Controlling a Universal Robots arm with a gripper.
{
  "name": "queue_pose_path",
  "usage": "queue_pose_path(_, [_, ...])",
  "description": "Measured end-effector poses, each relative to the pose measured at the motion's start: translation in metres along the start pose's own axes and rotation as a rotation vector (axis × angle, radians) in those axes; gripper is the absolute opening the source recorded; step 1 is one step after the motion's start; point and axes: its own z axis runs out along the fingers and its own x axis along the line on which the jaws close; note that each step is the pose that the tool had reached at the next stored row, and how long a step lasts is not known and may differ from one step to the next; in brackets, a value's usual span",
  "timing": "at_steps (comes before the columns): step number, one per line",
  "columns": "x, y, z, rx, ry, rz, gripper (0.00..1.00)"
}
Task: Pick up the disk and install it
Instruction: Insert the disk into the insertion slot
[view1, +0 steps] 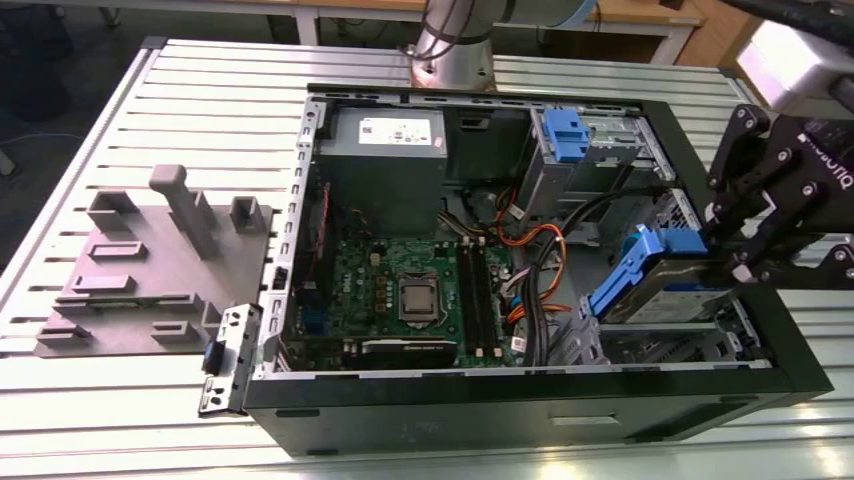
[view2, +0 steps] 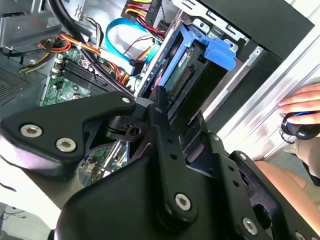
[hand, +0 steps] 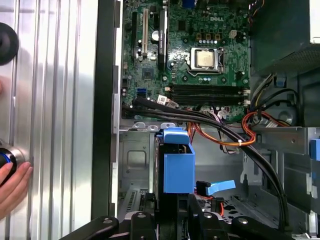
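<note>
The disk (view1: 663, 287), silver-grey with blue side rails, hangs tilted over the drive bay (view1: 667, 345) at the front corner of the open computer case (view1: 534, 405), on the exterior view's right. My black gripper (view1: 737, 268) is shut on its raised end. In the second wrist view the disk (view2: 181, 75) shows its green circuit side and blue rail tab just beyond the gripper (view2: 167, 112). In the first wrist view the disk (hand: 178, 172) stands edge-on between the fingers (hand: 200, 215), above the bay floor.
Orange and black cables (view1: 534, 250) run beside the bay, next to the motherboard (view1: 414, 290). A grey metal box (view1: 384, 140) and a blue latch (view1: 567, 135) sit at the back. A grey fixture plate (view1: 147, 270) lies on the slatted table. A person's hand (view2: 300, 107) rests outside the case.
</note>
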Motion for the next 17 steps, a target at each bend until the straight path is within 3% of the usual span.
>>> queue_pose_path(17, [0.0029,-0.0016,0.0308,0.0,-0.0002,0.0,0.35])
